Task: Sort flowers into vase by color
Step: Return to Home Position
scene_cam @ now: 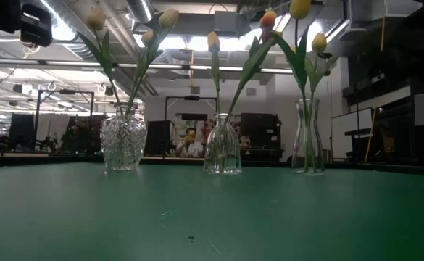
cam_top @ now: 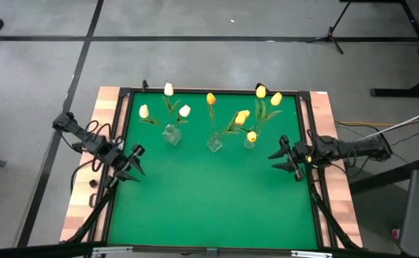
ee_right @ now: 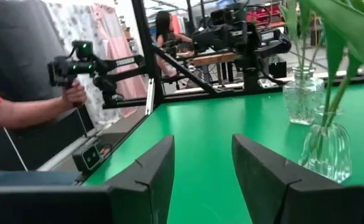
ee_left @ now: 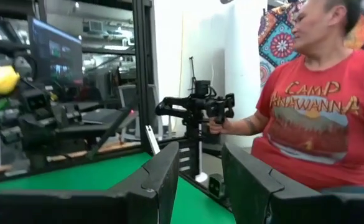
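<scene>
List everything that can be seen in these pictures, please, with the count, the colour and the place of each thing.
Table: one, green top, wooden edges, under both arms.
Vases: three, clear glass, in a row on the table: left vase, middle vase, right vase.
White flowers: three, in the left vase.
Orange-yellow flowers: at least two, in the middle vase.
Yellow flowers: three, in the right vase.
People: at least two, one in a red T-shirt, beyond the table, holding a dark device, another with dark hair in the background.
Left gripper: dark, open, at the table's left side.
Right gripper: dark, open, at the table's right side.
</scene>
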Robot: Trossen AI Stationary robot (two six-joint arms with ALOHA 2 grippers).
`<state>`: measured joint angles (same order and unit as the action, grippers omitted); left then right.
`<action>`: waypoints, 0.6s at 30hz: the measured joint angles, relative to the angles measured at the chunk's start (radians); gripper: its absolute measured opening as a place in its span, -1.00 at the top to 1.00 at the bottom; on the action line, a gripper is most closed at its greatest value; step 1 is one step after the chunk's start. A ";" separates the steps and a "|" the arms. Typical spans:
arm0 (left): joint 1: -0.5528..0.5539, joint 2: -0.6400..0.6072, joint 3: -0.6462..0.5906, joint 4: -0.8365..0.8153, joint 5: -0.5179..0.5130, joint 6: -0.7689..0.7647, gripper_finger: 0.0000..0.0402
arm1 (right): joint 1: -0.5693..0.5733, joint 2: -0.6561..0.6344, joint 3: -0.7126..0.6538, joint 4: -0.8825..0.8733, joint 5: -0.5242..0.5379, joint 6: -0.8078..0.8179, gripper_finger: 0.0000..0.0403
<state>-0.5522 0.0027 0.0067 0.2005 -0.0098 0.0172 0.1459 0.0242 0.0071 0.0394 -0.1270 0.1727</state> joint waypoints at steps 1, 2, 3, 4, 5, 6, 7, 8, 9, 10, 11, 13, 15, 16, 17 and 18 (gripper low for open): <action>0.000 0.000 0.000 0.003 -0.003 0.017 0.41 | 0.015 0.000 0.000 0.000 0.014 -0.017 0.20; 0.000 0.000 0.000 0.012 -0.007 0.030 0.41 | 0.029 0.000 0.000 0.003 0.026 -0.027 0.20; 0.000 0.000 0.000 0.023 -0.011 0.040 0.41 | 0.040 0.000 0.000 0.004 0.039 -0.040 0.20; 0.000 0.000 0.000 0.028 -0.017 0.043 0.41 | 0.050 0.000 0.000 0.006 0.048 -0.051 0.20; 0.000 0.000 0.000 0.027 -0.024 0.042 0.41 | 0.058 0.000 0.000 0.007 0.057 -0.059 0.20; 0.000 0.000 0.000 0.026 -0.031 0.041 0.41 | 0.064 0.000 0.000 0.008 0.063 -0.068 0.20; 0.000 0.000 0.000 0.023 -0.033 0.041 0.41 | 0.068 0.000 0.000 0.009 0.065 -0.073 0.20; 0.000 0.000 0.000 0.014 -0.033 0.041 0.41 | 0.072 0.000 0.000 0.009 0.066 -0.072 0.20; 0.000 0.000 0.000 0.000 -0.033 0.041 0.41 | 0.071 0.000 0.000 0.009 0.066 -0.068 0.20; 0.000 0.000 0.000 -0.009 -0.033 0.041 0.41 | 0.071 0.000 0.000 0.008 0.065 -0.052 0.20; 0.000 0.000 0.000 -0.011 -0.033 0.041 0.41 | 0.071 0.000 0.000 0.008 0.065 -0.048 0.20; 0.000 0.000 0.000 -0.011 -0.033 0.041 0.41 | 0.071 0.000 0.000 0.009 0.066 -0.046 0.20; 0.000 0.000 0.000 -0.011 -0.033 0.040 0.41 | 0.071 0.000 0.000 0.009 0.066 -0.046 0.20; 0.000 0.000 0.000 -0.011 -0.033 0.040 0.41 | 0.071 0.000 0.000 0.009 0.066 -0.047 0.20; 0.000 0.000 0.000 -0.011 -0.033 0.040 0.41 | 0.071 0.000 0.000 0.009 0.066 -0.047 0.20; 0.000 0.000 0.000 -0.011 -0.033 0.040 0.41 | 0.071 0.000 0.000 0.009 0.066 -0.047 0.20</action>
<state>-0.5522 0.0029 0.0067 0.1894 -0.0430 0.0568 0.2165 0.0238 0.0071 0.0483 -0.0608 0.1261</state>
